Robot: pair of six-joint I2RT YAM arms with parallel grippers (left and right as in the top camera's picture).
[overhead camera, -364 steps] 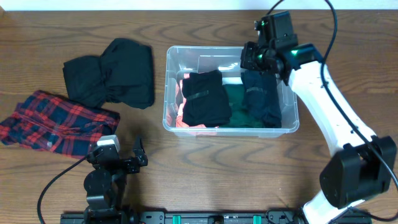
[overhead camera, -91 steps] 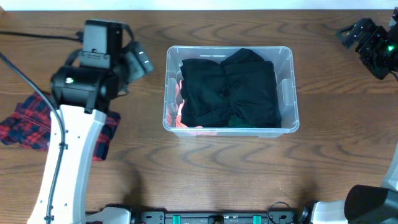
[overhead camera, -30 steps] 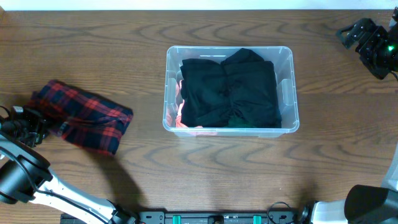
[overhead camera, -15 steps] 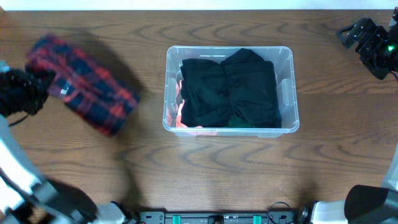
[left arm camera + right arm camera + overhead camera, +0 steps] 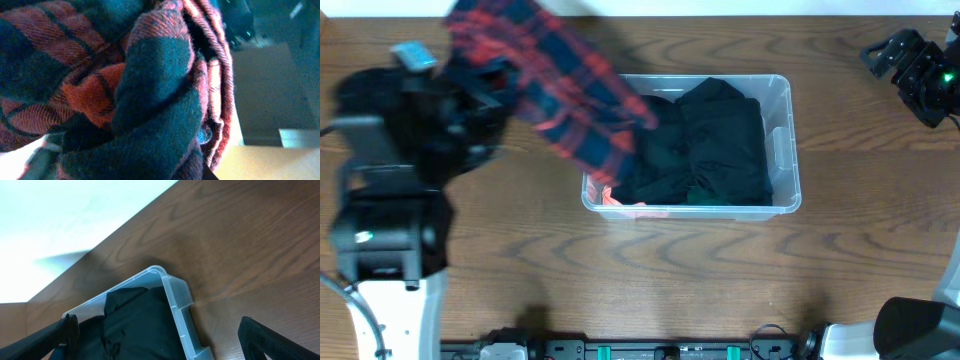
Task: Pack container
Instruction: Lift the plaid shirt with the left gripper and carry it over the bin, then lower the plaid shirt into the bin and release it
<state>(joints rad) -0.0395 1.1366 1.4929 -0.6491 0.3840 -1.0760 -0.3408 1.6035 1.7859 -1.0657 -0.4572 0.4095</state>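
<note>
The container [image 5: 788, 150], a clear plastic bin, stands mid-table with folded black clothes [image 5: 710, 140] filling it. A red-and-blue plaid garment [image 5: 560, 90] hangs in the air, its lower end draped over the bin's left part. My left gripper [image 5: 478, 95] is shut on the garment's left end, its fingers buried in cloth. In the left wrist view the plaid garment [image 5: 150, 90] fills most of the frame. My right gripper [image 5: 910, 65] waits open at the far right edge, away from the bin. Between its spread fingers [image 5: 56, 335] I see the container's corner [image 5: 177, 300].
A pink-orange garment [image 5: 610, 195] peeks out at the bin's front left corner under the black clothes. The left arm's body [image 5: 390, 210] stands over the table's left side. Bare wooden tabletop [image 5: 670, 280] lies in front of the bin.
The left gripper has carried the plaid garment up and to the right, from the table's left side to above the container's left edge. The right arm has moved up and away from the bin to the right, and its gripper has opened.
</note>
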